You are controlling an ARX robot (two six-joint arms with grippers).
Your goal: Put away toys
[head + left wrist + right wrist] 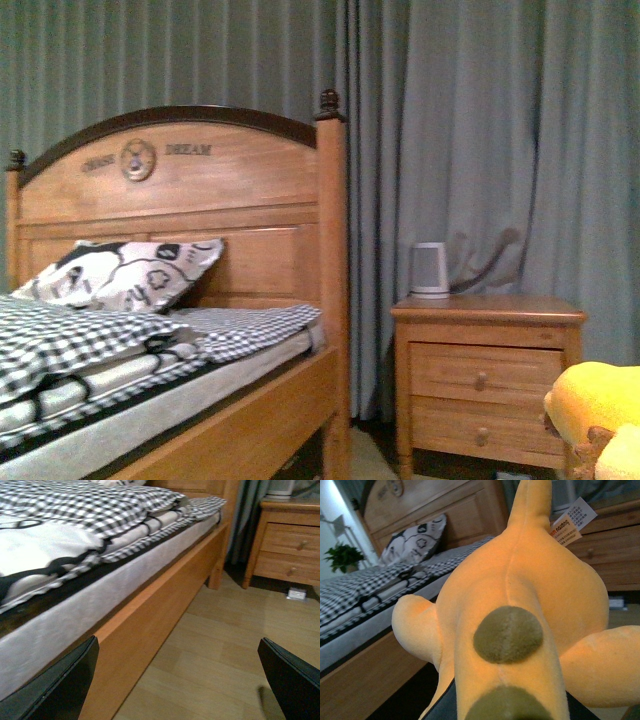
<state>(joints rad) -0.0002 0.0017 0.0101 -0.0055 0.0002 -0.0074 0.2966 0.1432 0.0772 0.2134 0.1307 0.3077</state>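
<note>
The yellow-orange plush animal fills the right wrist view, with olive-brown round spots and a paper tag. My right gripper is shut on it and holds it in the air beside the bed; its fingers are mostly hidden under the plush. The plush also shows in the front view at the lower right corner, in front of the nightstand. My left gripper is open and empty, low over the wooden floor next to the bed's side rail; its dark fingers stand wide apart.
A wooden bed with checked bedding and a patterned pillow stands at the left. A wooden two-drawer nightstand with a small white device stands at the right before grey curtains. A white object lies on the floor under it.
</note>
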